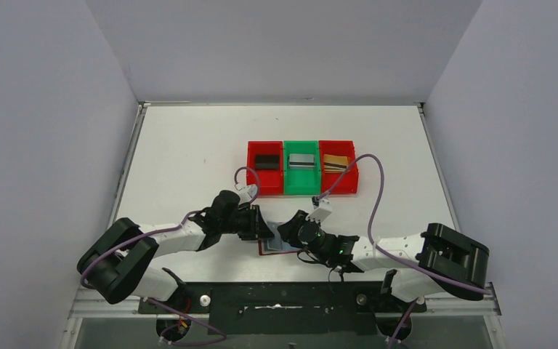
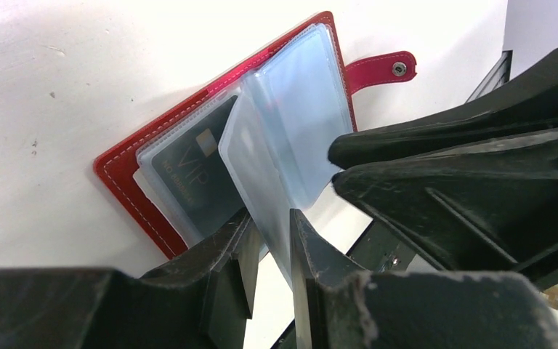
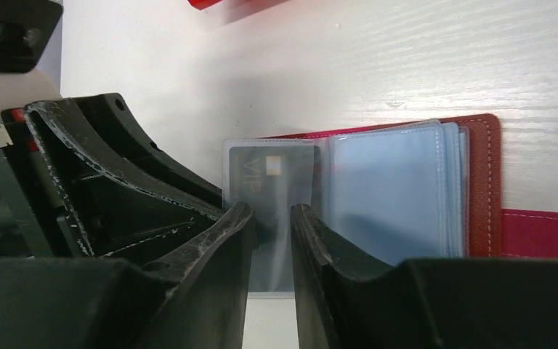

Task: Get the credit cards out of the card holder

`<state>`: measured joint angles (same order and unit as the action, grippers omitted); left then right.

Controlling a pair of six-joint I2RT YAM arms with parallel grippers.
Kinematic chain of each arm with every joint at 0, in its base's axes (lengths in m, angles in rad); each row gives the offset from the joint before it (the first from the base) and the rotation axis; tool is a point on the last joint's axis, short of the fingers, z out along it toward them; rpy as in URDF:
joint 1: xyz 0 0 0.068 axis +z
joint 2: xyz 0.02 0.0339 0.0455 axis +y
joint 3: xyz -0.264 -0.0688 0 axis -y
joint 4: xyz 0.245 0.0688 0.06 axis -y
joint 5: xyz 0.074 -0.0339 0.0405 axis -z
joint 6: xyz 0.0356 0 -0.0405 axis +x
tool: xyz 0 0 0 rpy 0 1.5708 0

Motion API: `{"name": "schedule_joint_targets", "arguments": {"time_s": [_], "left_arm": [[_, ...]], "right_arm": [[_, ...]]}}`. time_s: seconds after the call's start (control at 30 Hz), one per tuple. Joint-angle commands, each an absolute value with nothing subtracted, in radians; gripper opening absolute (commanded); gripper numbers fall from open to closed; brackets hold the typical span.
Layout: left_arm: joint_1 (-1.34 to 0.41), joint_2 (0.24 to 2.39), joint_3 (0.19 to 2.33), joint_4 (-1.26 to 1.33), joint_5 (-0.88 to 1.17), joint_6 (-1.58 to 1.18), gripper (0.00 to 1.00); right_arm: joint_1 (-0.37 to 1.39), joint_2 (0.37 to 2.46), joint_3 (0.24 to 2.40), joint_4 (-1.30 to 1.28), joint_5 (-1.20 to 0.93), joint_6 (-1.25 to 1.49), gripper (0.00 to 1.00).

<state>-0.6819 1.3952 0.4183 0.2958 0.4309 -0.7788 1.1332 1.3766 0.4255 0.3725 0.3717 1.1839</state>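
The dark red card holder (image 1: 269, 249) lies open near the table's front edge, between both grippers. In the left wrist view its red cover (image 2: 125, 183) holds clear sleeves, and one sleeve (image 2: 261, 174) stands up between the fingers of my left gripper (image 2: 272, 217). Those jaws are narrowly apart, and the sleeve leans on one finger. A black credit card (image 2: 189, 174) marked VIP sits in the sleeve beside it. My right gripper (image 3: 270, 211) is slightly open just in front of that card's sleeve (image 3: 272, 174), touching nothing that I can see.
Three bins stand side by side behind the holder: a red one (image 1: 252, 174) with a black card (image 1: 266, 161), a green one (image 1: 301, 185) with a silver card (image 1: 301, 161), and a red one (image 1: 352, 174) with a gold card (image 1: 336, 162). The holder's clasp tab (image 2: 381, 70) sticks out.
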Motion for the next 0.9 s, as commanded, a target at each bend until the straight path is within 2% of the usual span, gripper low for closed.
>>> {"name": "schedule_joint_targets", "arguments": {"time_s": [0.0,0.1,0.23,0.43,0.6,0.77,0.87], "left_arm": [[-0.687,1.388,0.451,0.348,0.448,-0.768,0.21],[-0.687,1.384,0.449,0.342,0.437,-0.77,0.18],[-0.687,1.394,0.458,0.333,0.447,-0.767,0.08],[-0.689,1.378,0.475,0.288,0.435,-0.743,0.04],[-0.689,1.383,0.481,0.26,0.425,-0.739,0.0],[-0.689,1.365,0.492,0.224,0.395,-0.741,0.0],[-0.689,1.362,0.512,0.216,0.409,-0.738,0.07]], "right_arm": [[1.138,1.31,0.446,0.297,0.46,1.17,0.27],[1.137,1.333,0.431,0.352,0.427,1.162,0.19],[1.134,1.412,0.462,0.424,0.35,1.126,0.1],[1.115,1.509,0.537,0.338,0.315,1.124,0.08],[1.13,1.506,0.593,0.125,0.441,1.185,0.07],[1.16,1.504,0.688,-0.116,0.56,1.231,0.04],[1.185,1.451,0.681,-0.123,0.612,1.231,0.06]]}}
